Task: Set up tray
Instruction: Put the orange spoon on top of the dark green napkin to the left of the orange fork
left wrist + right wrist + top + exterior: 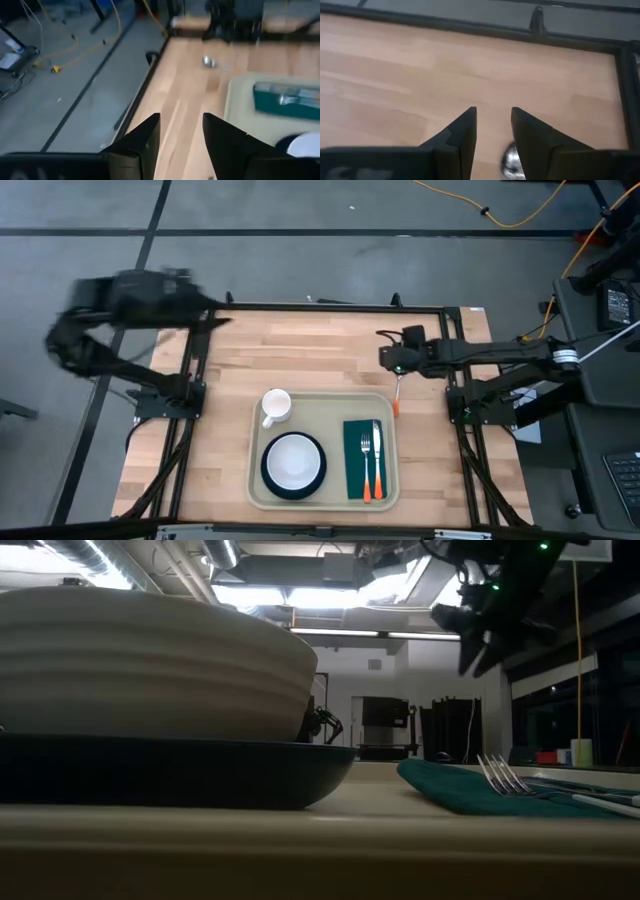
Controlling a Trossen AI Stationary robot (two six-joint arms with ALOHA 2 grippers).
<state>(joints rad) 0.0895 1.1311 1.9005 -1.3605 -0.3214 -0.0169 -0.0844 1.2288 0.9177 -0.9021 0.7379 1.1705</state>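
Note:
The beige tray (323, 498) lies at the table's near middle. It holds a white mug (275, 406), a white bowl on a dark navy plate (293, 465), and a green napkin (352, 460) with a fork (366, 463) and a knife (377, 460). An orange-handled spoon (397, 394) lies on the table by the tray's far right corner. Its bowl (510, 162) shows below my right fingers. My right gripper (392, 360) (493, 131) is open and hangs over the spoon's bowl end, touching nothing. My left gripper (220, 320) (181, 135) is open and empty at the table's far left corner.
Bare wood lies to the far side and left of the tray. A black frame rail (330, 307) runs along the table's far edge, with posts at both sides. In the low view the bowl and plate (150, 720) fill the foreground, with the napkin and fork (500, 780) to the right.

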